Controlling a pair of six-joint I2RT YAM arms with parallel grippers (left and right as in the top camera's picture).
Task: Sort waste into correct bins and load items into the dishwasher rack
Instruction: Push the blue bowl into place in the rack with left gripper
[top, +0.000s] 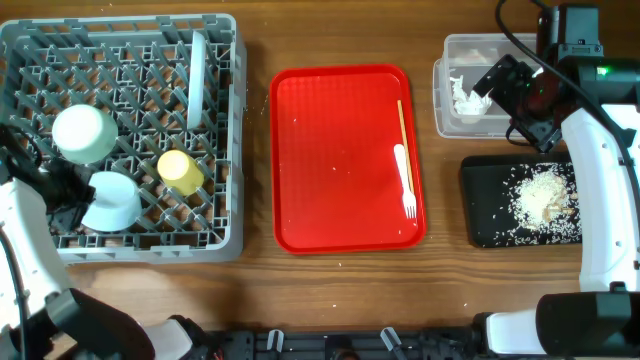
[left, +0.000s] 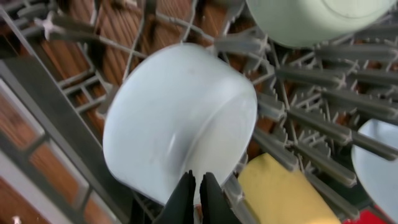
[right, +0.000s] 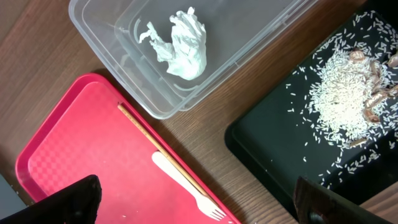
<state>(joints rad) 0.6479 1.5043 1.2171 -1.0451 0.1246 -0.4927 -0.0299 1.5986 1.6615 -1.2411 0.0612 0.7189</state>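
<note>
At the near side, the left gripper (left: 198, 180), fingers pressed together, sits at a pale mint-green round bowl (left: 180, 124) in the large grey lattice rack (top: 120, 245). The shallow black rectangular tray (top: 485, 205) holds whitish rice crumbs (top: 538, 195). Farthest, the clear plastic tub (top: 441, 100) holds a crumpled white tissue (top: 466, 97). The right gripper (right: 196, 190) is spread wide and empty.

Left wrist view is pretty soft. The bowl (left: 180, 124) is smeared with blur, and the left gripper (left: 194, 178) has its fingers pressed together right at the bowl's lower edge, so I can't tell if the rim is pinched between them. The second bowl (left: 317, 18) gets chopped by the top edge, the plate (left: 376, 165) by the right edge and the cup (left: 280, 196) by the bottom.

From overhead, the right gripper (top: 487, 80) and its arm cover part of the tub (top: 441, 100) and the right end of the black tray (top: 485, 210). In its own view its fingers (right: 62, 202) are just dark corners at the bottom, tips in frame. Brown bits (right: 373, 87) beside the rice (right: 339, 87) are too small to name.
</note>
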